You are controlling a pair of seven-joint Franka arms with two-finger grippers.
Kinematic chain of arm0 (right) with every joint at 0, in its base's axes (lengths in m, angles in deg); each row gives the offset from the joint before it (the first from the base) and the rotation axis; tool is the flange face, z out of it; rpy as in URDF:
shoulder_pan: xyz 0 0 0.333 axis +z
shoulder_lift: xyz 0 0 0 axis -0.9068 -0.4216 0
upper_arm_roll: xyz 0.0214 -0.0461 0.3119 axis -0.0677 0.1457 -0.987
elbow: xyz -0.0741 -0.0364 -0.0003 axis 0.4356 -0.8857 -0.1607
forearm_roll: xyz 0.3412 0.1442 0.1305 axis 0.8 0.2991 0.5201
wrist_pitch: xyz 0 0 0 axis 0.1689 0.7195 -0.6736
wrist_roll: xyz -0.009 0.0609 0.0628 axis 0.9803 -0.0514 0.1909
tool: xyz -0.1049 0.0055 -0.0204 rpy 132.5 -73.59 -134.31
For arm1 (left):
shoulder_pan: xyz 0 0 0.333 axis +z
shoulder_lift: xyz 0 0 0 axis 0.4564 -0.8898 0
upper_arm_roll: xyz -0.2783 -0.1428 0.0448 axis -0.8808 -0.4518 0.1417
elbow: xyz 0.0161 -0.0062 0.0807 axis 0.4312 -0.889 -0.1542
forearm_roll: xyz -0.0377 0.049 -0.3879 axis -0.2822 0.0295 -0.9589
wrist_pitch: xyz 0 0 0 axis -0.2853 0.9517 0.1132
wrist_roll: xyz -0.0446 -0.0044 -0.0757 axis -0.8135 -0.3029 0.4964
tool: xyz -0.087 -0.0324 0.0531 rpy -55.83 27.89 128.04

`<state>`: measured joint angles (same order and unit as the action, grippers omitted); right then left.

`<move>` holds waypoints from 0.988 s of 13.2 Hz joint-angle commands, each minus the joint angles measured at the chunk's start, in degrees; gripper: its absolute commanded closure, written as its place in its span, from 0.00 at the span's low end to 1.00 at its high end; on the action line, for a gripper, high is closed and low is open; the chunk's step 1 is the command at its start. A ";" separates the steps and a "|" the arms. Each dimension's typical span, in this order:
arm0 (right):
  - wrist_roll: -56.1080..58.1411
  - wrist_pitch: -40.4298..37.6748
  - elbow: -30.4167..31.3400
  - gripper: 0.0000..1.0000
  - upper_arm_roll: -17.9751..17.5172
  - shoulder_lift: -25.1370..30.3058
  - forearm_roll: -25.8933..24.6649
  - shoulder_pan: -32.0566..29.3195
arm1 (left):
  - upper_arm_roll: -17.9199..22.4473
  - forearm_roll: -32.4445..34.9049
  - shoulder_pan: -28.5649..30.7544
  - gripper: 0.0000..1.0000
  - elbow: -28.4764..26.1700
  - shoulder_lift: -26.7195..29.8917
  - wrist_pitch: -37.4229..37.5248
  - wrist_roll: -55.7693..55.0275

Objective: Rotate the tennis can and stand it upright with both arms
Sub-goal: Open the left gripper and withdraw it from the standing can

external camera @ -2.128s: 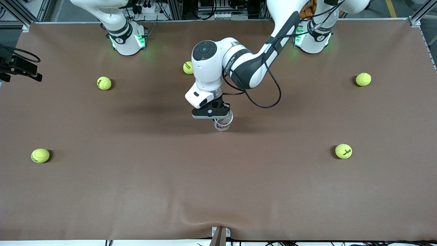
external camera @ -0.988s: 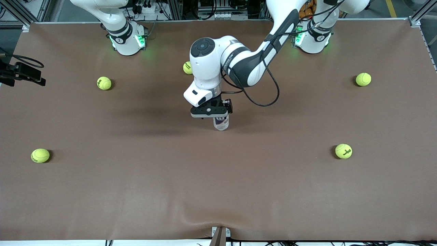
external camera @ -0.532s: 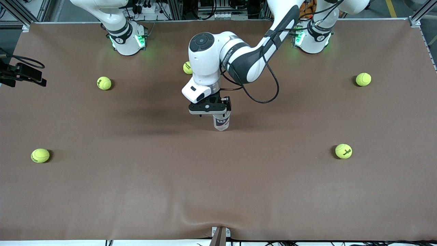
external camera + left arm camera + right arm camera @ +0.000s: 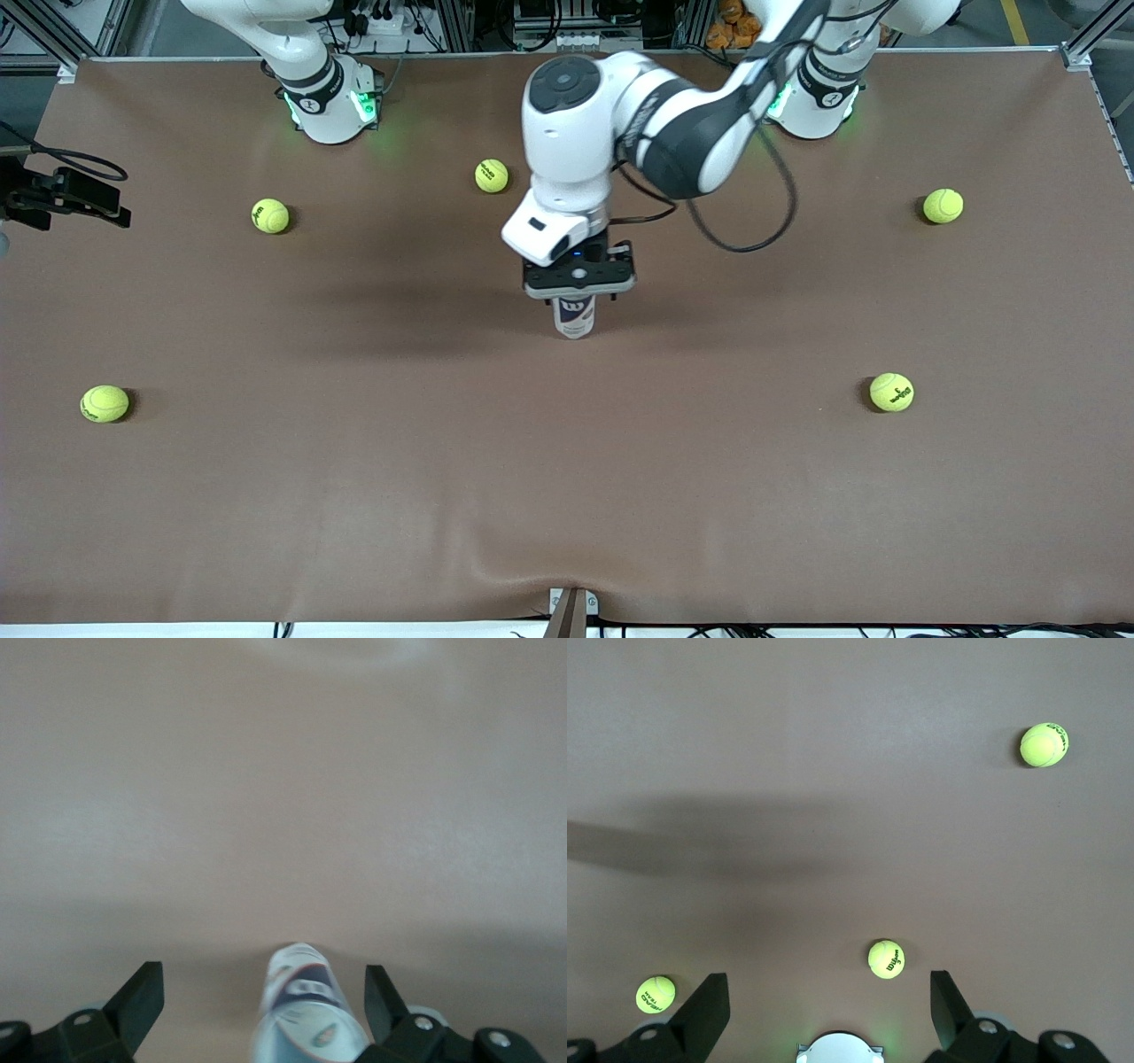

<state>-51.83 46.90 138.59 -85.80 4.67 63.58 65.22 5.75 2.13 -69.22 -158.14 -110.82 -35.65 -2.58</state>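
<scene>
Jaws: left gripper [image 4: 578, 299] spread wide and holding nothing, poised directly over the tennis can [image 4: 574, 318]; right gripper [image 4: 824, 1010] also wide and empty, its arm waiting high above the right arm's end of the table [image 4: 567, 496]. Tennis can: upright mid-table, standing free on the brown cover, well apart from the five tennis balls [image 4: 492, 175]. Change: since two seconds ago the left gripper has let go of the can and risen off it, so the uprighting looks essentially complete.
</scene>
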 commanded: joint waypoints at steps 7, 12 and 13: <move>0.03 -0.10 -0.38 0.00 0.29 0.18 0.38 -0.07 | 0.04 -3.19 17.44 0.00 -0.86 11.02 9.52 27.30; 0.03 0.07 -0.38 0.00 0.29 0.18 0.38 -0.07 | -0.40 -3.36 28.87 0.00 -1.04 13.57 10.31 43.37; 0.03 -0.02 -0.38 0.00 0.20 0.18 0.38 -0.15 | -0.14 -4.06 30.80 0.00 -1.04 14.10 11.79 47.00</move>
<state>-51.83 46.92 138.53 -85.65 4.67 63.58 65.20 6.16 -0.41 -41.69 -157.95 -99.56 -25.99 38.19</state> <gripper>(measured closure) 0.000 0.000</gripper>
